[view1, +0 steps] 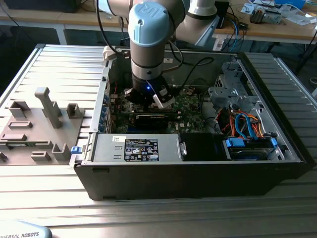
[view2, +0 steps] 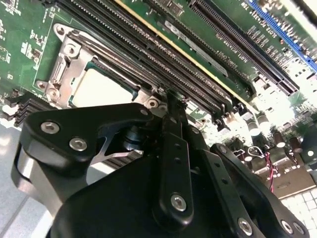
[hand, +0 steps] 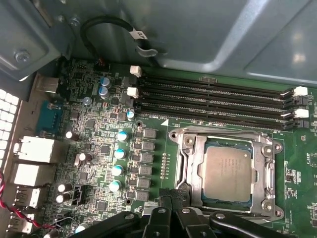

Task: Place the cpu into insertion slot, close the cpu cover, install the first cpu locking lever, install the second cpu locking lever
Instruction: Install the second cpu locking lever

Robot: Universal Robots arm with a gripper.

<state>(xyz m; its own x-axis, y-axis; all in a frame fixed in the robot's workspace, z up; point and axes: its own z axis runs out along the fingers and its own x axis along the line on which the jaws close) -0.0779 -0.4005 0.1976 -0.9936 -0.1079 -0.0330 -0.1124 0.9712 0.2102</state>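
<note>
The cpu (hand: pixel 227 170) lies flat in the insertion slot (hand: pixel 190 163), with the metal frame closed around its edges; in the second wrist view the cpu (view2: pixel 101 88) shows pale inside the slot (view2: pixel 67 67). The gripper (hand: pixel 172 199) hovers just beside the slot's edge, fingers (view2: pixel 173 129) pressed together and holding nothing. In the exterior view the gripper (view1: pixel 148 99) reaches down into the open case (view1: pixel 198 173), over the motherboard (view1: pixel 190 111). Four memory slots (hand: pixel 213 101) run alongside the slot.
</note>
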